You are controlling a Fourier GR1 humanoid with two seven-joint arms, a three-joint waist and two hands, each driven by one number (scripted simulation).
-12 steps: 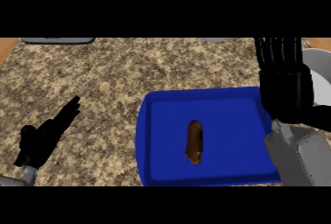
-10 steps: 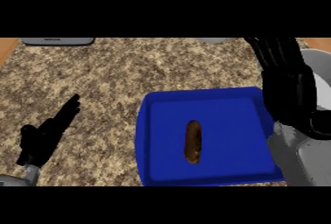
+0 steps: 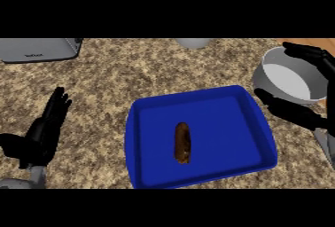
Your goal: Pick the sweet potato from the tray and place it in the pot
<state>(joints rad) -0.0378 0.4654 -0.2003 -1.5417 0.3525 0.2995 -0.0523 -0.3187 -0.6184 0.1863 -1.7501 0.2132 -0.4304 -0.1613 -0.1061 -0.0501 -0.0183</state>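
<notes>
The sweet potato is lying lengthwise in the blue tray, left of the right hand, which is hovering spread open beside the pot, while the left hand is resting open, fingers up, far left.

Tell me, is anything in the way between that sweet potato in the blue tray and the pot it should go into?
Only the tray's own raised rim. The sweet potato lies alone in the blue tray, and the pot stands just beyond the tray's far right corner, open-topped. The right hand is at the pot's near side, its fingers spread around the pot.
</notes>
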